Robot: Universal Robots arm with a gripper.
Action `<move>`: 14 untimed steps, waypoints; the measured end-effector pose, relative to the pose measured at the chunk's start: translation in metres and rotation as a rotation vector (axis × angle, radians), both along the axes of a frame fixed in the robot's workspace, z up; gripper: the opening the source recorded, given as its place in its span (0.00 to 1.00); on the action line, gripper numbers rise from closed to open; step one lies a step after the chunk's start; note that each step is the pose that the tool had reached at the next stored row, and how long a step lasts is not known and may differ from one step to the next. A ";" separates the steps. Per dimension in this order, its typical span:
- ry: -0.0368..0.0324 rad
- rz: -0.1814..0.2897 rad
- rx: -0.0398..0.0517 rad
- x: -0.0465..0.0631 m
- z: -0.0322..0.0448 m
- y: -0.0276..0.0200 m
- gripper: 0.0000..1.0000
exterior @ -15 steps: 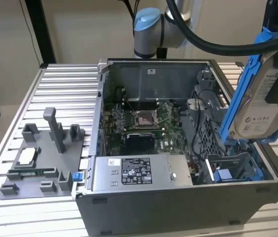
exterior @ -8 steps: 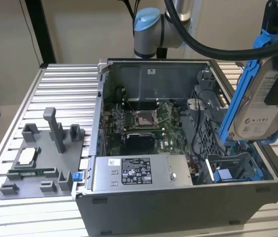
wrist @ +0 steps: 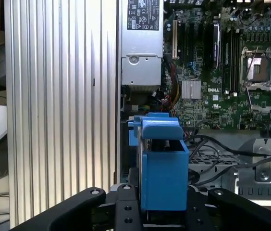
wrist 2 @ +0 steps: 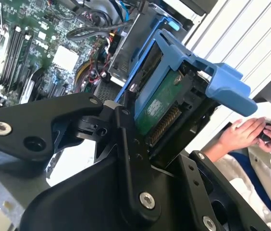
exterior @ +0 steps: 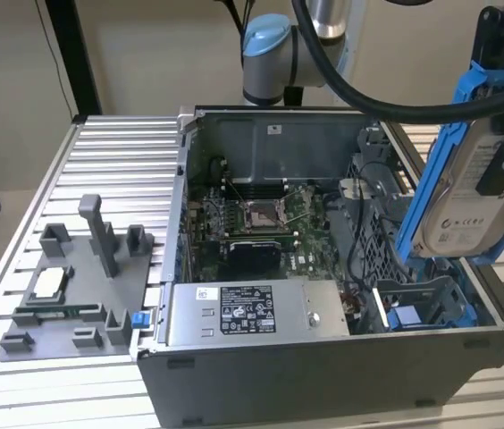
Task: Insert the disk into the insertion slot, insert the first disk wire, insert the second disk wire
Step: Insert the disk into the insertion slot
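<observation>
Gripper (wrist: 163,206) clamps the disk (exterior: 466,192), jaws pressed on its sides; I see it hanging tilted above the insertion slot (exterior: 413,304).

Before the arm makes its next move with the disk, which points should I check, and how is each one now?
1. Grip on the disk: ok, the jaws clamp its blue carrier in both wrist views.
2. Disk seated in the insertion slot: not ok, it hangs above the case.
3. Slot free inside: cannot tell, the disk hides part of it.
4. Black cables away from the slot: cannot tell.
5. Person's hands outside the case: ok.
</observation>
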State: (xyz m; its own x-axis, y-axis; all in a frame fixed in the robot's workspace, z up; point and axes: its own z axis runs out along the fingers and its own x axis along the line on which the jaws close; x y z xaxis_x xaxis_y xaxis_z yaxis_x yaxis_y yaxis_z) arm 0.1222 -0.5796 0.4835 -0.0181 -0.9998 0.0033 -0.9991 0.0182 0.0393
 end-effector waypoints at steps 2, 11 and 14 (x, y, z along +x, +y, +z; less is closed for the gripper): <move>0.0000 0.000 -0.0001 0.000 -0.0009 0.0000 0.00; 0.0000 0.000 0.0001 0.000 -0.0029 0.0000 0.00; 0.0000 0.000 0.0005 0.001 -0.0070 -0.0009 0.00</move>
State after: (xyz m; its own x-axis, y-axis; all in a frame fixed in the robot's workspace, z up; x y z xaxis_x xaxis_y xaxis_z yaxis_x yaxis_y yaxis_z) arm 0.1228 -0.5804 0.4765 -0.0182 -0.9998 0.0028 -0.9991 0.0183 0.0393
